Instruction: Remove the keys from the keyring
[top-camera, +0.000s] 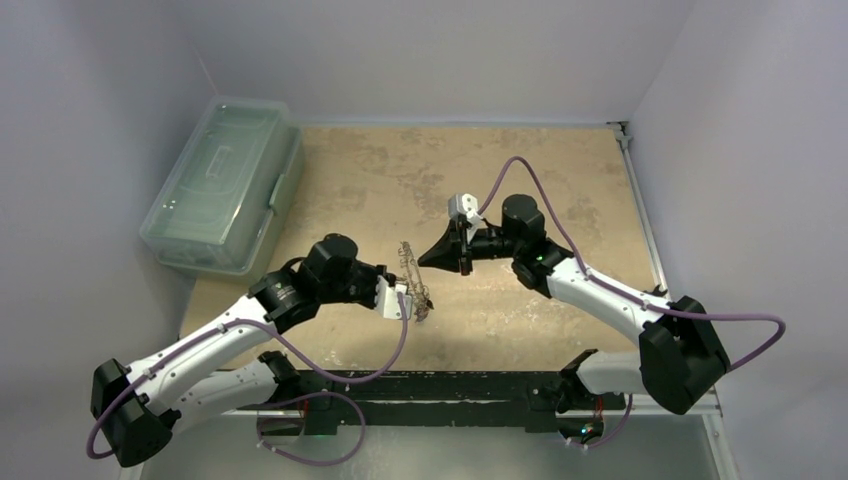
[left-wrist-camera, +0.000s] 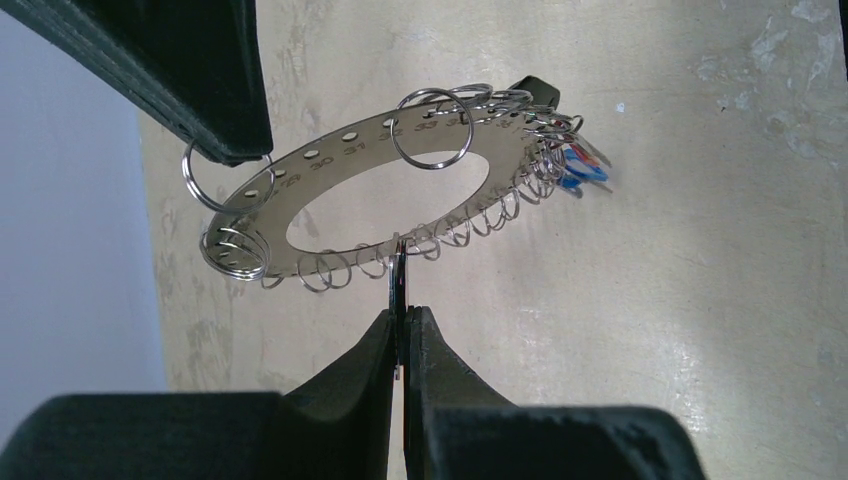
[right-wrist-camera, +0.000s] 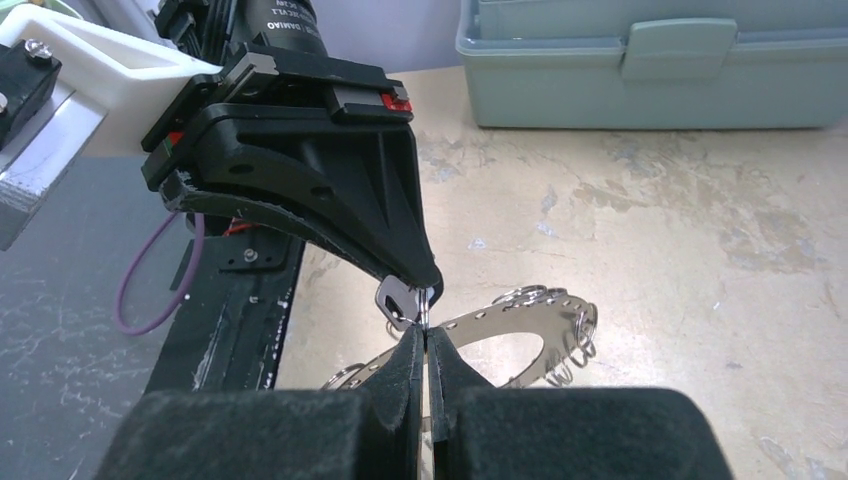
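Keyring (left-wrist-camera: 330, 165) hangs over mottled beige tabletop (left-wrist-camera: 650, 300), left pincer (left-wrist-camera: 402, 320) pinching key (left-wrist-camera: 399, 285), right pincer (right-wrist-camera: 425, 345) pressed together

Black-jointed white arms (top-camera: 200, 350), seemingly purple cables (top-camera: 516, 159)

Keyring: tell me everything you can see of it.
The keyring is a flat, shiny metal disc with a central hole, its rim drilled with numbered holes carrying split rings; blue- and red-headed keys cluster at the far side. It hangs tilted in mid-air. The left fingers pinch a silvery key at its near edge; the right fingers meet its rim.
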